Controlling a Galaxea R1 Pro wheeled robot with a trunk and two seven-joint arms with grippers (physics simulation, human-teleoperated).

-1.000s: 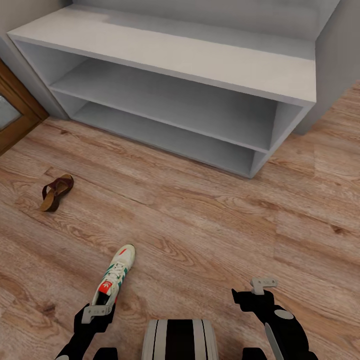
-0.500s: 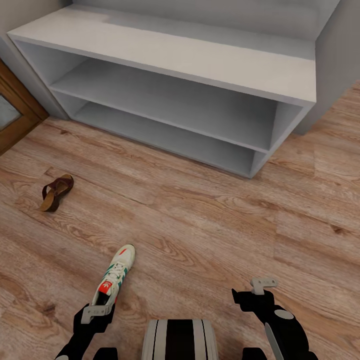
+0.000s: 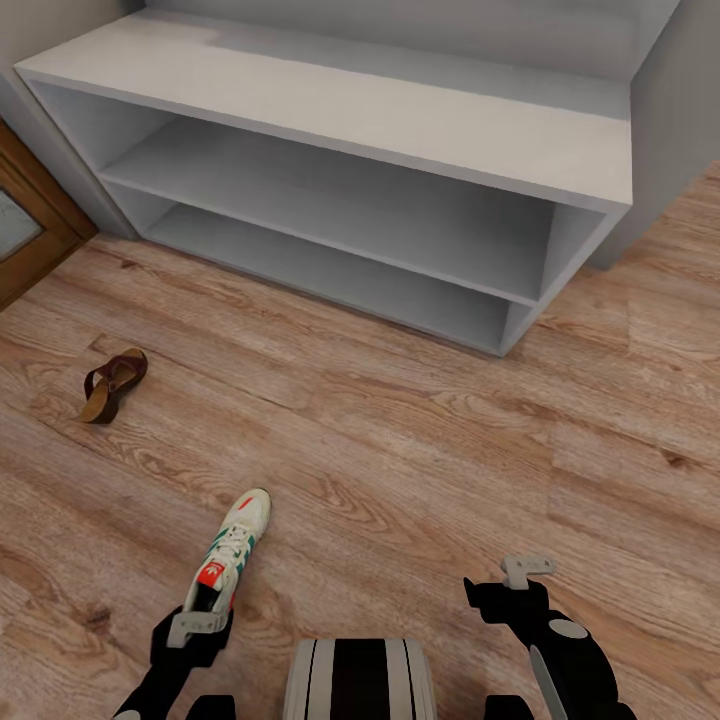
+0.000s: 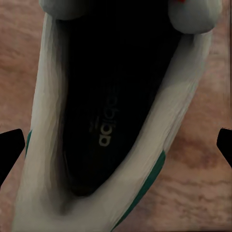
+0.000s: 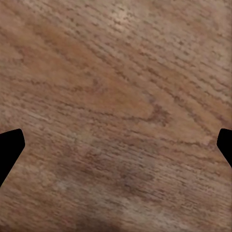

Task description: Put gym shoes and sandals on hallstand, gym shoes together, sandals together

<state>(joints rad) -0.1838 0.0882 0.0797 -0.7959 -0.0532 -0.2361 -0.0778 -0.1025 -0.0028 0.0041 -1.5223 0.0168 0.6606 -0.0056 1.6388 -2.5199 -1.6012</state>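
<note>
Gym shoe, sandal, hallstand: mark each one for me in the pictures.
gym shoe [image 3: 228,556], head view, on the laces at midfoot.
sandal [image 3: 113,383], head view, on the dark woven strap.
hallstand [image 3: 420,125], head view, on the bare flat top.

The head view looks forward and down over the light brown wood-plank floor [image 3: 420,440]; the left wrist view hangs close above the cream-white sneaker with green stripes [image 4: 116,135] [image 3: 228,558], shared with it; the right wrist view faces floor boards closely
</note>
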